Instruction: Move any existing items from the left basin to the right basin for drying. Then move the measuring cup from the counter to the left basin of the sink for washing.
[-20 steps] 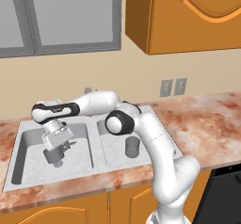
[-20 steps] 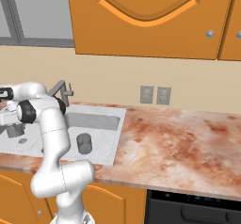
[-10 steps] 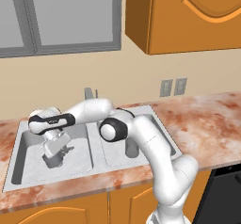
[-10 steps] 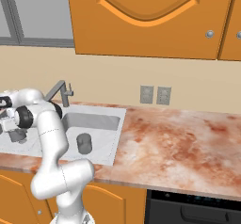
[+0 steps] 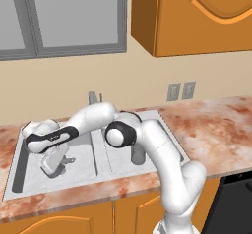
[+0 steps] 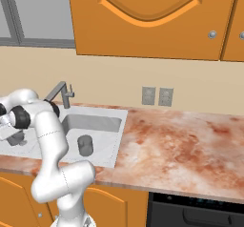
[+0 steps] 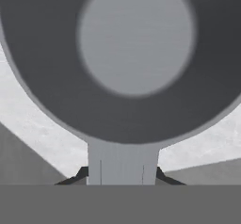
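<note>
My gripper (image 7: 121,176) is shut on the short stick handle of the dark grey-blue measuring cup (image 7: 134,44), whose round bowl looms close in the hand view. In the left base view the gripper (image 5: 59,160) hangs low inside the left basin (image 5: 81,165) with the measuring cup (image 5: 65,159) just above the basin floor; whether the cup touches the floor I cannot tell. The grey tumbler (image 5: 139,153) stands upright in the right basin (image 5: 118,160). From the right side the same tumbler (image 6: 86,145) shows in the right basin (image 6: 102,125), and the measuring cup (image 6: 19,138) sits at the far left edge.
A grey faucet (image 5: 92,98) rises at the middle back of the sink, its spout (image 6: 58,91) reaching over the basins. The mottled counter (image 6: 181,140) stretches to the right. Two wall outlets (image 6: 157,96) sit behind it. My arm spans both basins.
The hand has gone down and slightly left into the left basin, carrying the measuring cup. The tumbler has stayed in the right basin.
</note>
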